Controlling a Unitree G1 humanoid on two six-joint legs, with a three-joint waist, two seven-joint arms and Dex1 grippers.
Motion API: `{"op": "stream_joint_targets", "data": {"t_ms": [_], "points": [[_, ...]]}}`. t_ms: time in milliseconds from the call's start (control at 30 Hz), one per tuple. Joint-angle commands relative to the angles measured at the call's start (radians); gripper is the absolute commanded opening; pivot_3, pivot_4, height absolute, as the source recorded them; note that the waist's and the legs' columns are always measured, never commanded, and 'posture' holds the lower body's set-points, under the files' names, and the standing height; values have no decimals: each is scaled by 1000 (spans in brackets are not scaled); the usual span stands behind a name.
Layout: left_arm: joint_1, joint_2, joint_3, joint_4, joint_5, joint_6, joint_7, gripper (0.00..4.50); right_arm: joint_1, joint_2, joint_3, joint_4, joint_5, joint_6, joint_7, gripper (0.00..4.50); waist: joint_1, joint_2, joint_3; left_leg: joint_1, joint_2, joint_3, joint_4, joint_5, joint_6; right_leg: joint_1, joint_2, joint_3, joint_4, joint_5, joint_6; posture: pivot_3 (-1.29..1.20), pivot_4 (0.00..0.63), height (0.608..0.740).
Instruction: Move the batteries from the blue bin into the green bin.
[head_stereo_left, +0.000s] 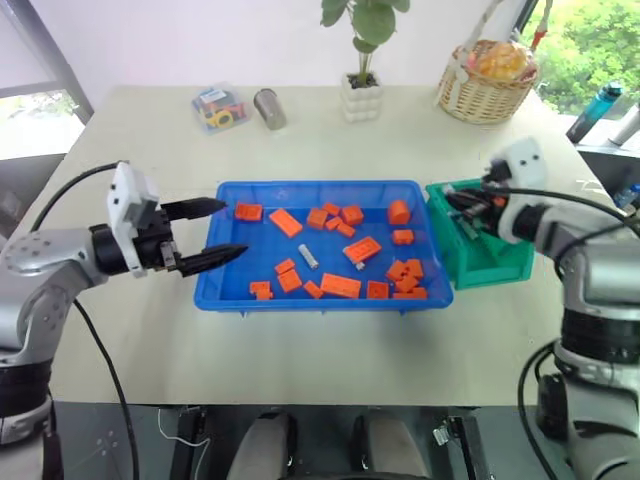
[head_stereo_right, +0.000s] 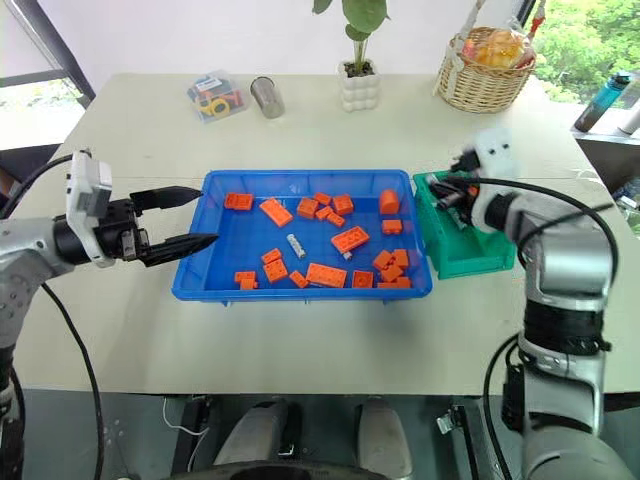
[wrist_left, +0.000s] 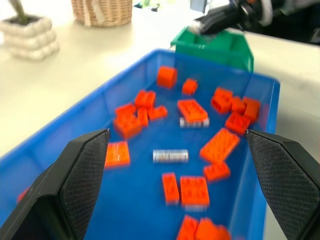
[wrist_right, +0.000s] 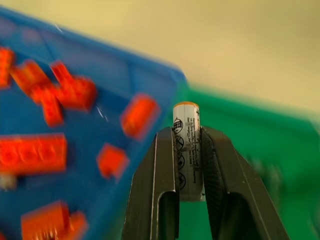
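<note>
The blue bin (head_stereo_left: 320, 301) sits mid-table, holding many orange bricks (head_stereo_left: 340, 285) and a slim silver battery (head_stereo_left: 308, 256) near its middle. A second battery (wrist_left: 194, 122) lies half under a brick. The green bin (head_stereo_left: 490, 262) stands against the blue bin's right end. My right gripper (head_stereo_left: 462, 200) hovers over the green bin's far-left corner, shut on a battery (wrist_right: 187, 150) that stands upright between its fingers. At the blue bin's left end my left gripper (head_stereo_left: 235, 228) points level toward the bin, open and holding nothing, its tips just over the rim.
Along the table's far edge stand a wicker basket (head_stereo_left: 487, 80), a white plant pot (head_stereo_left: 361, 98), a metal can (head_stereo_left: 270, 108) and a clear box of small parts (head_stereo_left: 220, 108). A bottle (head_stereo_left: 595, 110) stands off the table at the far right.
</note>
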Motion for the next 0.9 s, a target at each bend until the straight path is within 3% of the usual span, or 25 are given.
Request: {"op": "stream_joint_targets", "data": {"t_ms": [33,100,133,267,367,533,767,900], "points": [[-36,5,-5,12,-5,-7,-21,4500,20,-16,-46,-71,43,23,-40,101,-3,0,0,1,0,0,0,0,0,0,0,0,0,0,0,0,150,737],[-49,7,-14,29,5,-15,-31,4500,39,-23,-31,-64,42,10,-65,1120,-3,0,0,2,0,0,-1,0,0,-1,0,0,0,0,0,0,150,737],[-51,7,-15,35,9,-19,-35,4500,45,-30,-20,-59,35,-5,-79,1329,-2,0,0,2,0,0,-1,0,0,-2,0,0,0,0,0,0,150,737],[-51,12,-11,35,11,-15,-39,4500,-6,-72,0,-39,45,-60,-103,3289,3,0,0,1,0,0,0,0,0,-2,0,0,0,0,0,0,150,737],[-20,29,5,18,12,-15,-51,4500,-88,-47,31,-104,117,-17,-92,3289,1,0,0,1,-1,-1,0,0,0,-2,0,0,-1,0,0,0,150,737],[9,37,21,-5,4,-11,-42,4500,-126,72,203,-207,230,66,-82,3289,-2,0,0,1,1,-3,-1,0,0,-3,1,0,0,0,0,0,150,737],[17,33,13,-29,4,-14,-38,4500,-177,196,577,-5,129,-67,-122,3289,4,0,0,1,-2,-6,0,0,0,-3,-1,0,0,0,0,0,150,737],[10,28,8,-35,3,-14,-28,4500,-214,285,640,113,101,-119,-146,3289,-1,0,0,1,-2,-5,0,0,0,-4,0,0,0,0,0,0,150,737]]}}
